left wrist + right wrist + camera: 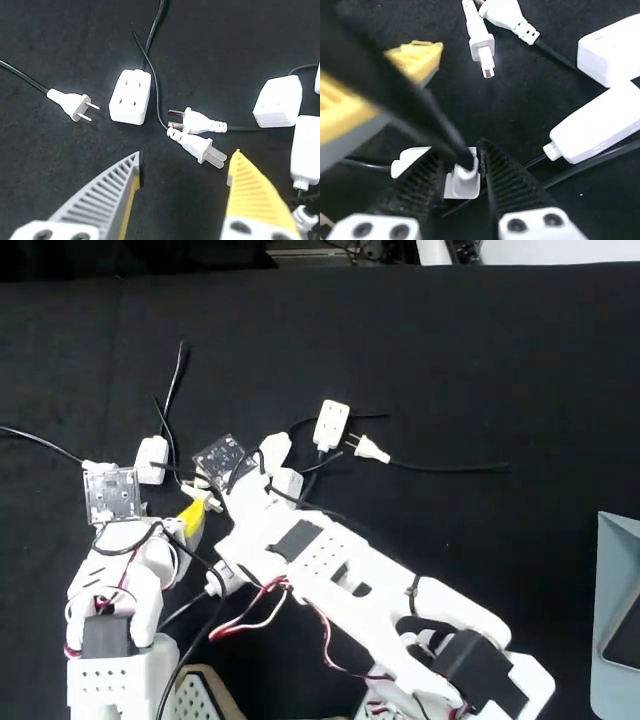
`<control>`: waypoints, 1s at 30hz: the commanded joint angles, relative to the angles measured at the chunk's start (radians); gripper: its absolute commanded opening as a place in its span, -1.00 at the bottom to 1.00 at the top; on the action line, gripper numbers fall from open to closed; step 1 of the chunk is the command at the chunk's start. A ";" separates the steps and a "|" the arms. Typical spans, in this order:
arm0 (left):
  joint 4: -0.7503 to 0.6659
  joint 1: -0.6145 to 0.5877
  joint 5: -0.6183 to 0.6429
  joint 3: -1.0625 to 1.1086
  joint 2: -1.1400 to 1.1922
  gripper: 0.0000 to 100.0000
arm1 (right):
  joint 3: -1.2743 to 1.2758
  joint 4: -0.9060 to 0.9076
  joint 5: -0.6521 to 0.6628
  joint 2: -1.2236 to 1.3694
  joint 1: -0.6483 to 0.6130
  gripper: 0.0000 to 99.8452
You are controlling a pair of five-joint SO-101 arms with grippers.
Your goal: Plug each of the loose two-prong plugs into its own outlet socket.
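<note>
- Left end effector (pixel 186 156): fingers spread, hanging over a loose plug (pixel 197 146) just beside the outlet socket (pixel 130 96). Its long axis is slanted, prongs pointing away from the socket; the left arm is nearer.
- Right end effector (pixel 461 159): pinching a white plug (pixel 461 184) on its black cord (pixel 410 114).
- Left wrist view adds a third plug (pixel 74 104) beyond the socket.

This looks like a robotics lab bench: a surface (pixel 520 370) draped in black cloth, two white printed arms (pixel 350 580) with bare red and white wires (pixel 262 612), and tangled cables (pixel 345 248) beyond its far edge.
</note>
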 commanded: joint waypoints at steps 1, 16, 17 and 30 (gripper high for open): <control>-0.052 -0.010 0.009 0.019 -0.008 -0.43 | -0.002 0.032 -0.011 -0.024 -0.014 -0.88; -0.072 -0.053 0.011 0.027 -0.008 -0.43 | 0.084 0.074 -0.012 -0.214 -0.014 -0.85; -0.072 -0.053 0.011 0.027 -0.008 -0.43 | 0.082 0.074 -0.012 -0.211 -0.014 -0.85; -0.077 -0.048 0.011 0.042 -0.008 -0.43 | 0.025 0.100 -0.032 -0.209 -0.014 -0.85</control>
